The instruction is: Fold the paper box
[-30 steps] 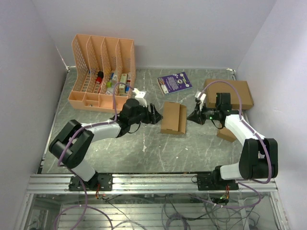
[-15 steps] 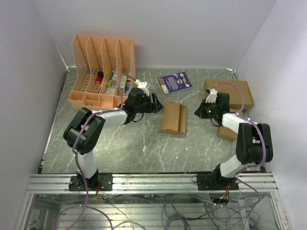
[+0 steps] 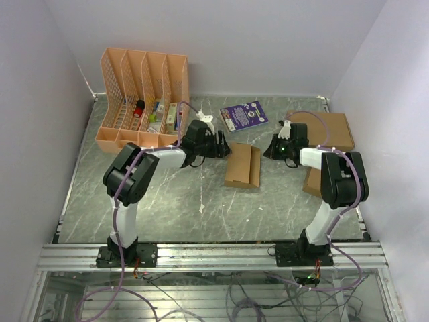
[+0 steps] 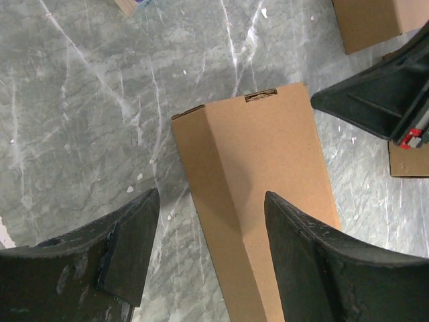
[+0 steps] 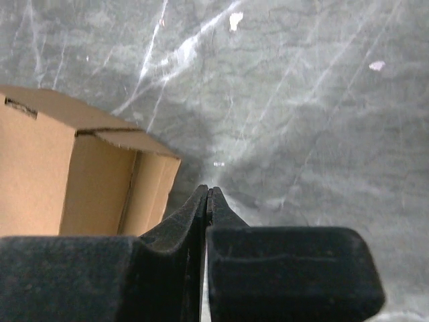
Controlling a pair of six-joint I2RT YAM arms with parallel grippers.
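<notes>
Seemingly we have the paper box [image 3: 242, 166] mostly formed at frame centre, one end flap left to tuck; our left gripper [image 3: 221, 144] hovers spread beside it, right gripper [image 3: 269, 151] pressed together, both empty.

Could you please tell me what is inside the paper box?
Through its opening the paper box shows only bare cardboard walls. Deeper in is hidden by its own sides and the shut right gripper.

The paper box [image 3: 242, 166] is a plain brown oblong carton. It lies flat near the middle of the table [image 3: 167, 201], long axis toward the far edge.
</notes>
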